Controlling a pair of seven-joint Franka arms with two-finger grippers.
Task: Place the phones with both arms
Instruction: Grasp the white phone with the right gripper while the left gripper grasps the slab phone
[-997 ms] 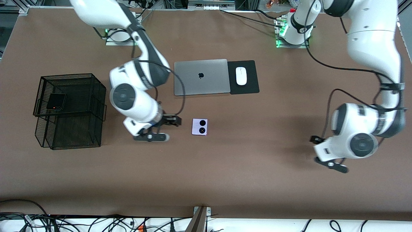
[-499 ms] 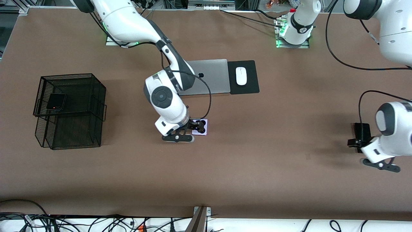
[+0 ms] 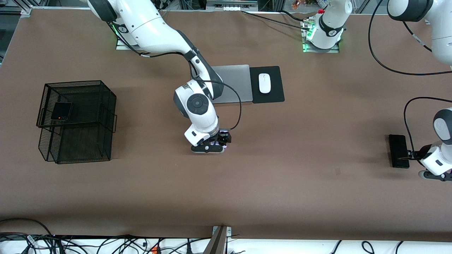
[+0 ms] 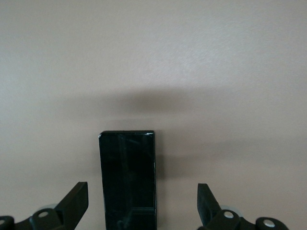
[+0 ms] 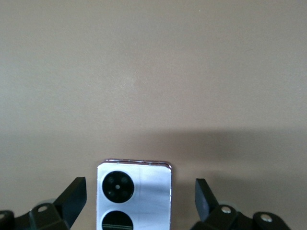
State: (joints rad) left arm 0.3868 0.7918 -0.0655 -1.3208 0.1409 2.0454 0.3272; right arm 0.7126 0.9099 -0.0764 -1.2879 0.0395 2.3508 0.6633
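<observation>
No legible text or labels.

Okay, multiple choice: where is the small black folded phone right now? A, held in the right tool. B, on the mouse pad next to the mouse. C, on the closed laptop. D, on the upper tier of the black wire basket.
D: the small black folded phone lies on the upper tier of the black wire basket, toward the right arm's end of the table, with no tool near it.
</observation>
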